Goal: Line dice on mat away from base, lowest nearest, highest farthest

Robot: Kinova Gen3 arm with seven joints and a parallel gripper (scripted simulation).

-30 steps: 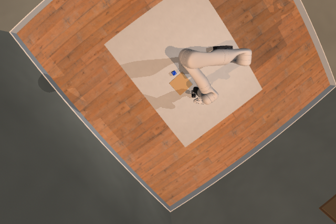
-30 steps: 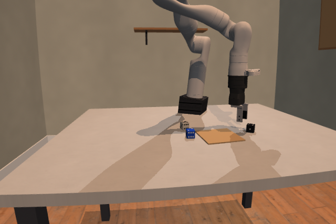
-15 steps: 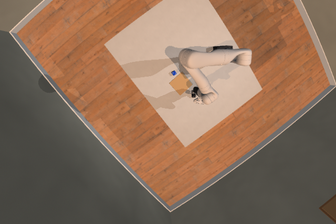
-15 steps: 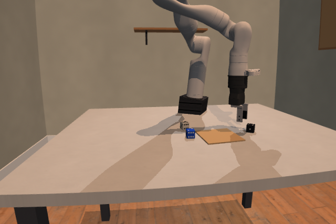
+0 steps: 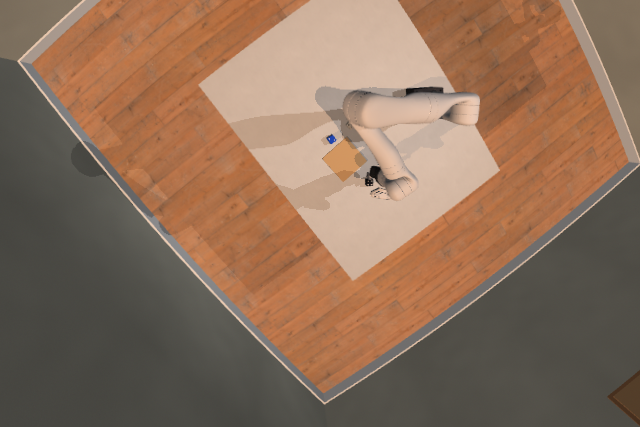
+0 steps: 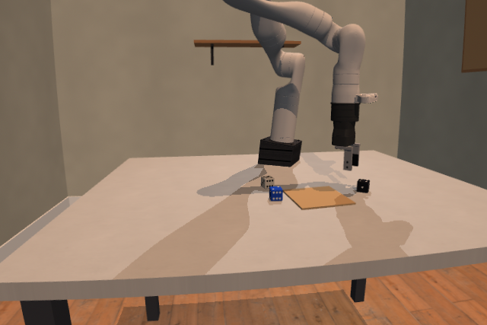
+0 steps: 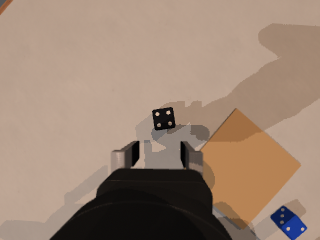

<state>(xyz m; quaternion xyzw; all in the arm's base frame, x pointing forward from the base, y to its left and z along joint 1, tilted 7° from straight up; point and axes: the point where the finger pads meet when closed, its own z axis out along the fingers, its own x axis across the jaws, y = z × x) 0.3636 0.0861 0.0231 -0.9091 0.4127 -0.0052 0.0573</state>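
The black die (image 5: 369, 182) (image 6: 363, 186) (image 7: 163, 118) lies on the table off the mat, four pips on top. The orange mat (image 5: 338, 156) (image 6: 318, 199) (image 7: 250, 165) lies flat with no die on it. The blue die (image 5: 331, 139) (image 6: 275, 193) (image 7: 289, 223) stands on the table just outside the mat; its top seems to show two. The pale die (image 6: 267, 182) stands behind the blue one, off the mat; its top number is unclear, and it is out of the wrist view. My gripper (image 6: 351, 162) (image 7: 159, 149) is open and empty, above the table near the black die.
The robot's base (image 6: 279, 152) (image 5: 423, 90) stands at the back of the table (image 5: 289, 71) (image 6: 165, 234). The arm reaches over the table and mostly hides the pale die in the top view. Arm shadows cross the table and part of the mat.
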